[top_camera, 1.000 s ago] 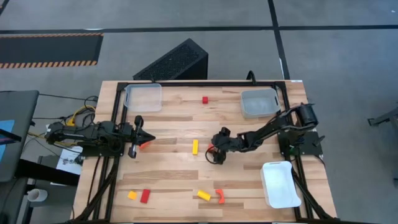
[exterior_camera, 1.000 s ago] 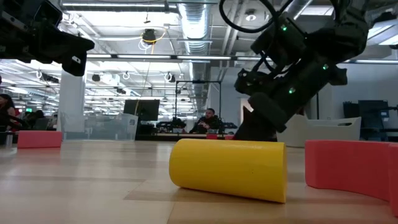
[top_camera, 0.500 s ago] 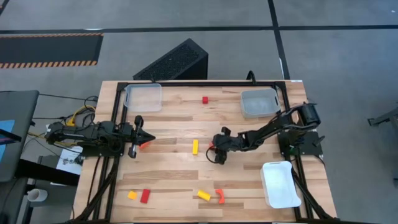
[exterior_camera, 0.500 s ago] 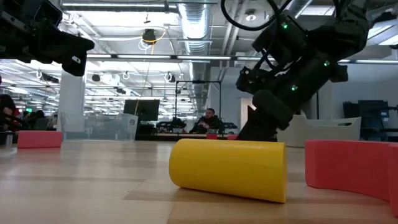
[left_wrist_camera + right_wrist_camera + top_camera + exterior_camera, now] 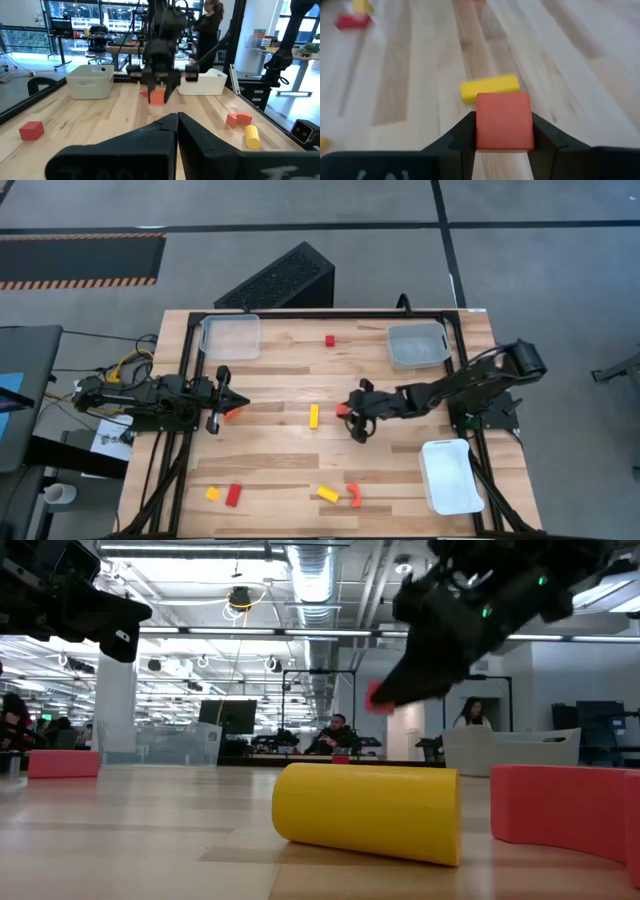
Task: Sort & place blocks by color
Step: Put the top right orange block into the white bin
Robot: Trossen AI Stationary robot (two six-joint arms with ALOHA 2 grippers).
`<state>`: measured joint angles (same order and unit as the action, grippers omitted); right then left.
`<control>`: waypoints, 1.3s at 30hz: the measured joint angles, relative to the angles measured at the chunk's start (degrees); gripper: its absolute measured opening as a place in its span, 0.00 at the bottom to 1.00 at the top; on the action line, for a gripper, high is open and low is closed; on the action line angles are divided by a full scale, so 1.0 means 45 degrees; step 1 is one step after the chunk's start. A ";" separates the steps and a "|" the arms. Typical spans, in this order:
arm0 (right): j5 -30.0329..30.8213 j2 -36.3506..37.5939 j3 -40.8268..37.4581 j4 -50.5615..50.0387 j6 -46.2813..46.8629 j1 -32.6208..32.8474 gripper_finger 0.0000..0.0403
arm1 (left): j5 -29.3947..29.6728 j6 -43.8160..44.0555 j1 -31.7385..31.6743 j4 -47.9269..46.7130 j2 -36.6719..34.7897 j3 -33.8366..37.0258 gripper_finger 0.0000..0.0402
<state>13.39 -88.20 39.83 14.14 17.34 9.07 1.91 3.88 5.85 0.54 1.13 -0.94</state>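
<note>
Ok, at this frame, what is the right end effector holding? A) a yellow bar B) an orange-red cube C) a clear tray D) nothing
B: the right wrist view shows the orange-red cube clamped between the right end effector fingers, lifted off the table, with a yellow bar lying on the wood beyond it.

The wooden table [image 5: 280, 450] stands on a grey floor [image 5: 540, 270] crossed by dark lines, with a black-and-orange hazard strip [image 5: 80, 280] off to one side and a black slatted box [image 5: 280, 280] just beyond the table's far edge. Beyond the table, an open hall runs back under exposed ceiling ducts [image 5: 310, 580] and strip lights, with a white column [image 5: 115, 700], desks and a dark monitor [image 5: 228, 715]. Large windows [image 5: 65, 20] line one wall, and a few people sit or stand among the desks.
</note>
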 joint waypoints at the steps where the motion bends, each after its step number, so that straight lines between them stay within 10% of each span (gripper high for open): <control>1: 0.0002 0.0383 0.0002 -0.0157 0.0002 0.0051 0.38 | 0.0000 0.0000 -0.0003 0.0000 0.0000 0.0000 0.00; 15: -0.0321 0.4168 0.0015 -0.1088 -0.0897 0.2563 0.36 | 0.0000 0.0000 -0.0001 0.0000 0.0000 -0.0003 0.00; 25: -0.1313 0.5931 0.0015 -0.5798 -0.0145 0.6205 0.34 | 0.0000 0.0000 -0.0001 0.0000 0.0000 -0.0001 0.00; 39: -0.2096 0.6435 0.0496 -1.0815 0.7419 1.0508 0.33 | -0.0005 0.0000 -0.0001 0.0000 0.0000 0.0002 0.00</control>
<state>3.95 -59.24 42.07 -34.52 50.73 56.36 1.89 3.88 5.84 0.54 1.13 -0.93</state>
